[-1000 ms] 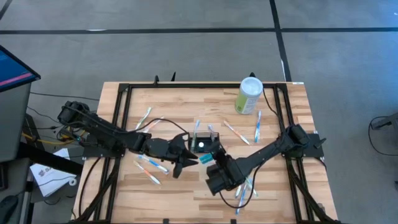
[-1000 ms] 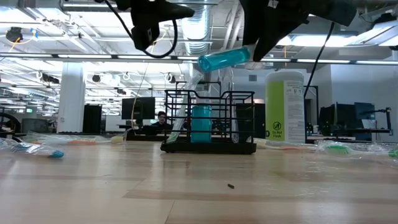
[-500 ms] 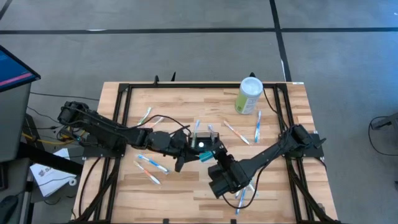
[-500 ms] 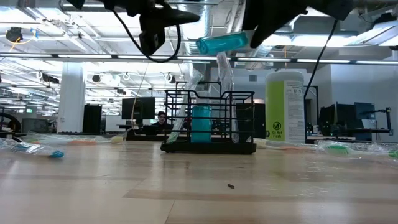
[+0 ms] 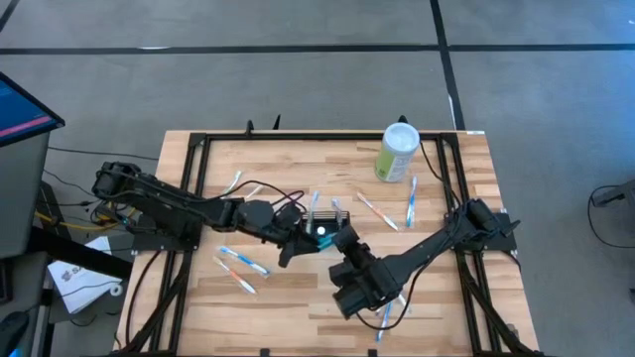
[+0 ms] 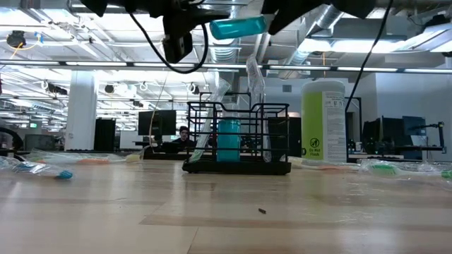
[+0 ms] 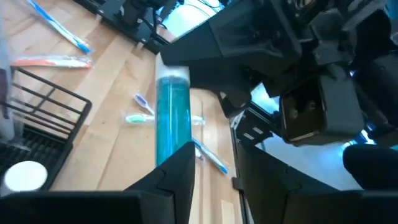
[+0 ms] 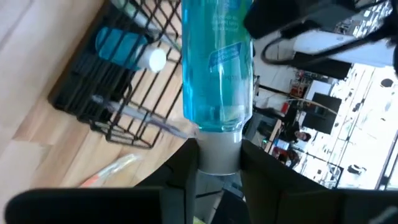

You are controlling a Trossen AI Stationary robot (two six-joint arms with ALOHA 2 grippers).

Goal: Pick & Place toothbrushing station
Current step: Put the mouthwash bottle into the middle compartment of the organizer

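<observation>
The black wire-mesh caddy [image 5: 326,216] stands on its base at the table's middle; it also shows in the low view [image 6: 236,144]. A blue bottle [image 8: 124,48] with a white cap and wrapped toothbrushes stand in it. My right gripper [image 8: 217,177] is shut on a second blue bottle [image 6: 238,27], held level high above the caddy. My left gripper [image 7: 214,186] is open at that bottle's free end [image 7: 173,134]. The bottle runs behind one of its fingers [image 7: 177,177], not between them. My right gripper pinches the bottle's white cap [image 8: 217,152] between its two fingers, which lie along the bottle's length. The bottle sticks straight out past the fingertips, about level, lifted clear above the caddy. Whether my left gripper touches the bottle's free end, I cannot tell.
A pale-green canister [image 5: 398,152] with a white lid stands at the far right. Wrapped toothbrushes lie loose on the wood: left of the caddy [image 5: 241,261], right of it [image 5: 377,210], and near the front edge [image 5: 387,309]. A black frame [image 5: 193,188] borders the table.
My right gripper has raised the level blue bottle higher above the caddy and carried it a little toward the table's left. My left gripper has barely moved and is still at the bottle's free end.
</observation>
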